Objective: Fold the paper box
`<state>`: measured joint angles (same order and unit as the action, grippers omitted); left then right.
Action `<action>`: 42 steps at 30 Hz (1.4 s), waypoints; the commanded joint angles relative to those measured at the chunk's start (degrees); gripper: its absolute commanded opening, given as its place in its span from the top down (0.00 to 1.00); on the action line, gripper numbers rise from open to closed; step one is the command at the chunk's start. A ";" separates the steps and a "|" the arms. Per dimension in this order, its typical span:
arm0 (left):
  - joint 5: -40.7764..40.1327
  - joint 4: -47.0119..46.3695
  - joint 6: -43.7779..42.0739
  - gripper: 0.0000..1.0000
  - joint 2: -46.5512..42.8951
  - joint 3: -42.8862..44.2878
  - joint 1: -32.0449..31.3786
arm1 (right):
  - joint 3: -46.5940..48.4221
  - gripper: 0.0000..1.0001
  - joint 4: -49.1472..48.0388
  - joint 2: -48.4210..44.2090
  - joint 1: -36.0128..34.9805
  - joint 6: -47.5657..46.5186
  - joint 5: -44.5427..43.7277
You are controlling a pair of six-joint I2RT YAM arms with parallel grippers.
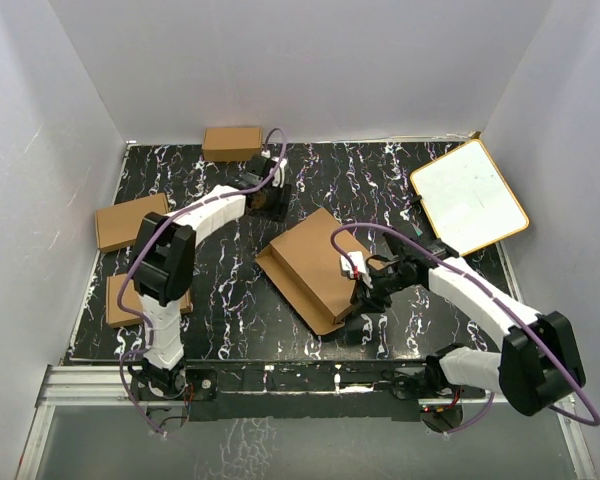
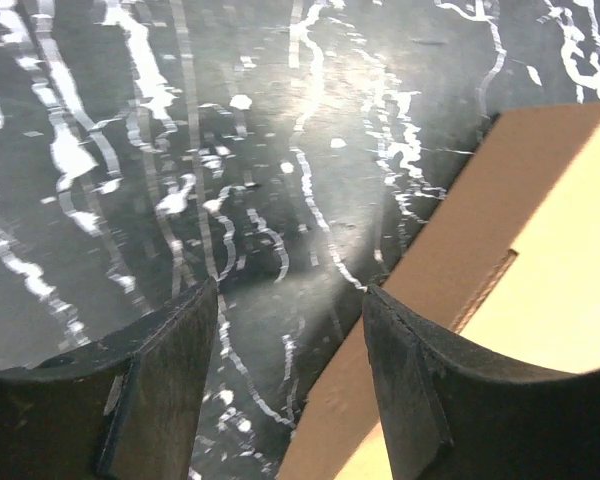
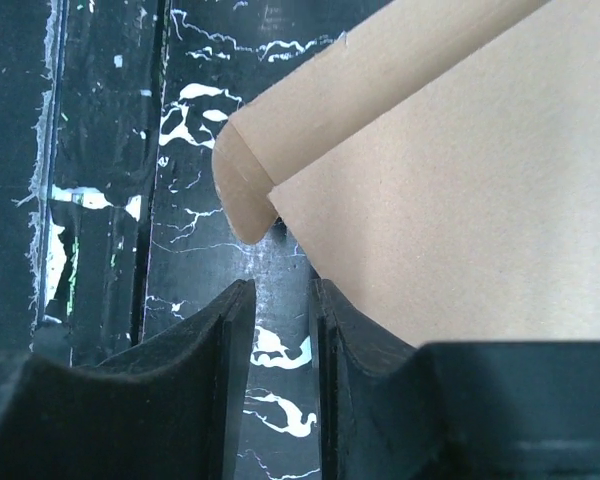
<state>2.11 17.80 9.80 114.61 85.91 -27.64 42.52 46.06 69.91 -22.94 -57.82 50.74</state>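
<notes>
From above, the paper box (image 1: 315,262) lies near the middle of the black marbled table (image 1: 220,290), turned at an angle, with a long strip running along its near-left edge. The left gripper (image 1: 270,200) hangs just beyond the sheet's far corner, and the right gripper (image 1: 368,295) sits at its near-right edge. From up there I cannot make out how either set of fingers stands; the arms and cables hide that.

The wrist cameras show it. On the left one, the two dark fingers (image 2: 170,390) are spread apart with bare table and, lower down, part of the cardboard between them. The cardboard comes in from the right and passes behind the right-hand finger. Whether it touches that finger, I cannot tell.

On the right wrist, the fingers (image 3: 215,370) are drawn almost together. A narrow slit of table shows between them and nothing is caught in it. A broad tan panel fills the upper right of that view, and a small rounded tab (image 3: 242,195) sticks out at its corner just above the fingertips. Neither detail can be made out from overhead.

Only the overhead view takes in the rest. Three small brown boxes sit on the left side of the table, at the far edge (image 1: 230,143), midway (image 1: 130,222) and nearer (image 1: 130,300). A white board (image 1: 468,195) with a tan rim lies at the far right corner.
</notes>
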 commanded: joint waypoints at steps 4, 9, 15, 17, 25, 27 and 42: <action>-5.88 -0.34 -2.84 0.41 -17.92 -5.48 1.62 | 2.24 0.63 2.19 -5.82 -0.18 -5.25 7.11; 8.59 -13.06 -2.03 0.41 -34.76 -25.25 0.95 | 7.09 0.60 3.76 -3.68 0.65 -5.69 7.26; 15.88 -35.19 1.22 0.40 -55.75 -50.00 -8.80 | 10.21 0.57 8.04 2.69 13.19 -11.70 21.27; 15.34 -41.52 -0.02 0.40 -61.15 -55.70 -14.32 | 10.42 0.54 8.58 3.81 14.75 -12.54 20.81; 6.26 -43.76 4.75 0.58 -60.78 -62.52 -25.16 | 7.34 0.54 2.46 2.85 17.56 -6.60 17.81; 5.27 -43.83 6.49 0.67 -57.68 -62.64 -26.15 | 6.42 0.56 -3.55 1.70 19.18 1.03 13.83; -3.20 -42.15 11.35 0.86 -39.87 -56.53 -26.70 | -0.60 0.91 -27.68 2.37 24.78 25.98 -19.44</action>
<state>1.02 -22.74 19.77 71.94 25.67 -54.13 40.97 22.92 69.54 1.67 -34.44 37.04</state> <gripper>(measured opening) 0.147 0.099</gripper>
